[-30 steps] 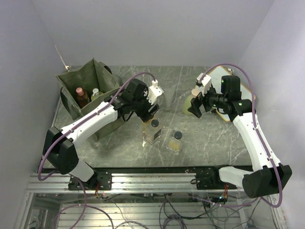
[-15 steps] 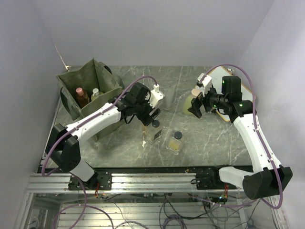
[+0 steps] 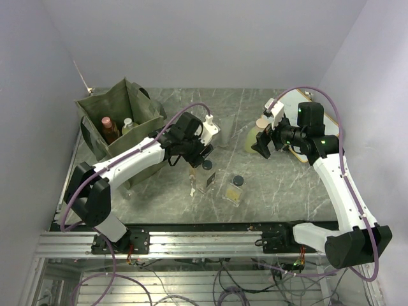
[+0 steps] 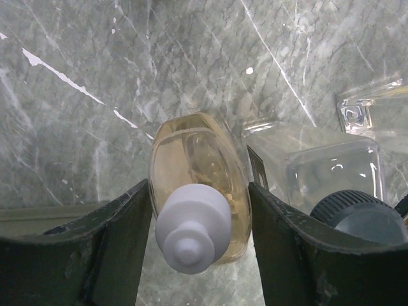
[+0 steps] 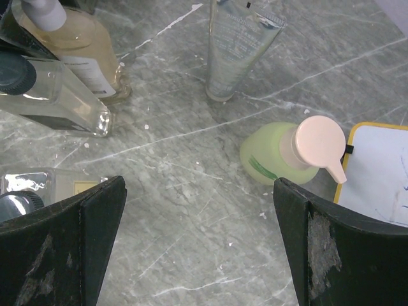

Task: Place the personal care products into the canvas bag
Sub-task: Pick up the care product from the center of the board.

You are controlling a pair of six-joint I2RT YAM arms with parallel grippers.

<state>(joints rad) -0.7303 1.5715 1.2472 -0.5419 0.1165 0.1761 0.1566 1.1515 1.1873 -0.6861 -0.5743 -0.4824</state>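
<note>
The olive canvas bag [image 3: 127,102] stands at the back left with an orange bottle [image 3: 107,126] and a pale bottle [image 3: 127,124] inside. My left gripper [image 3: 195,157] is closing on a cream-amber bottle with a white cap [image 4: 197,191], which stands on the table; its fingers [image 4: 121,236] are at both sides. A clear square bottle with a dark cap [image 4: 331,172] stands right beside it, and a second one [image 3: 234,190] is further right. My right gripper [image 5: 199,191] is wide open and empty, close to the yellow-green pump bottle [image 5: 280,153]. A grey tube [image 5: 239,44] stands beyond.
The wood-framed whiteboard [image 3: 307,124] lies at the back right, beside the yellow-green bottle [image 3: 253,136]. The right arm hangs over it. Grey walls close in on both sides. The metal rail with the arm bases [image 3: 191,242] runs along the near edge.
My left arm has moved down and settled over the cream-amber bottle. The right arm has barely moved.
</note>
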